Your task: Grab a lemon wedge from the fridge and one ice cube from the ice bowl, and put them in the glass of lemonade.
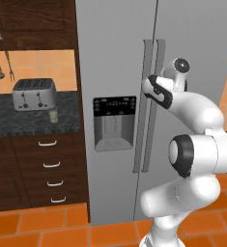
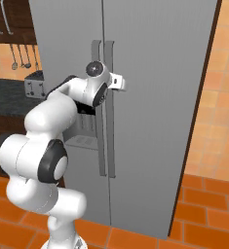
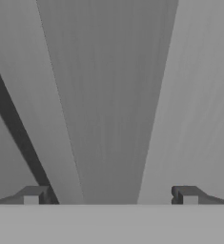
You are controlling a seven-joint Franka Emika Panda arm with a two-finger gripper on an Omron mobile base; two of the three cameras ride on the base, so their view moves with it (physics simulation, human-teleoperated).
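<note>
Fridge (image 1: 115, 72) doors are both closed in front of you, so the lemon wedge inside is not yet reached and no ice has been taken. Your gripper (image 3: 110, 195) is spread wide, holding nothing, with the right-hand door handle (image 3: 108, 105) running between its fingertips. The glass of lemonade (image 1: 53, 116) waits on the counter (image 1: 18, 123) beside the toaster (image 1: 35, 93). You can read no writing anywhere.

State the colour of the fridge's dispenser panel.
Black top on the dispenser panel, grey recess below; clearest in the left base view.
</note>
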